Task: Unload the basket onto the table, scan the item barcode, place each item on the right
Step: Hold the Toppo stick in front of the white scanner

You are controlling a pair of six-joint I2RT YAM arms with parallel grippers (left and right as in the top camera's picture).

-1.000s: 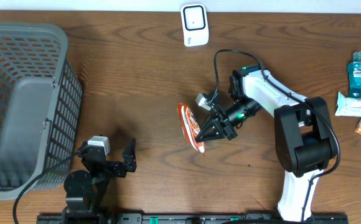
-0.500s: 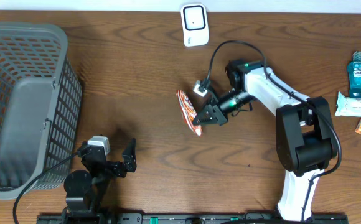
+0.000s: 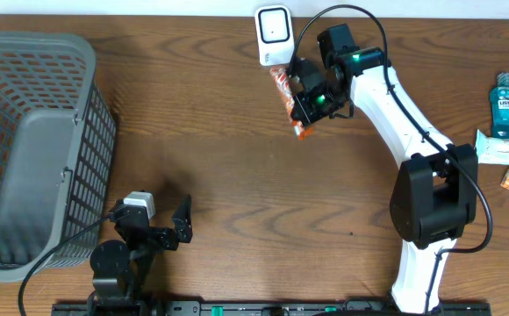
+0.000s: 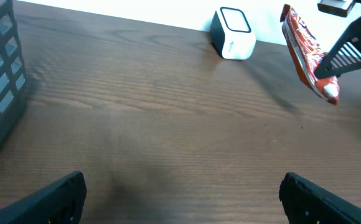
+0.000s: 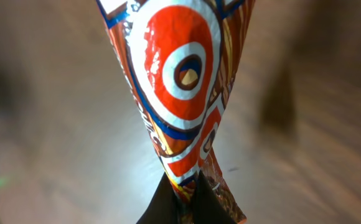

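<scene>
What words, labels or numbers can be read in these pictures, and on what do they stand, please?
"LISTERINE": on the blue bottle at far right.
The orange snack packet: bullseye design, lettering too blurred to read.
The white scanner: no text visible.
The small packets beside the bottle: too small to read.

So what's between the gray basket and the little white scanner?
Nothing. Between the basket and the scanner there is only bare wooden table, as the overhead view shows.

A grey basket (image 3: 92,167) sits far left; a blue mouthwash bottle (image 3: 507,107) stands far right.
</scene>
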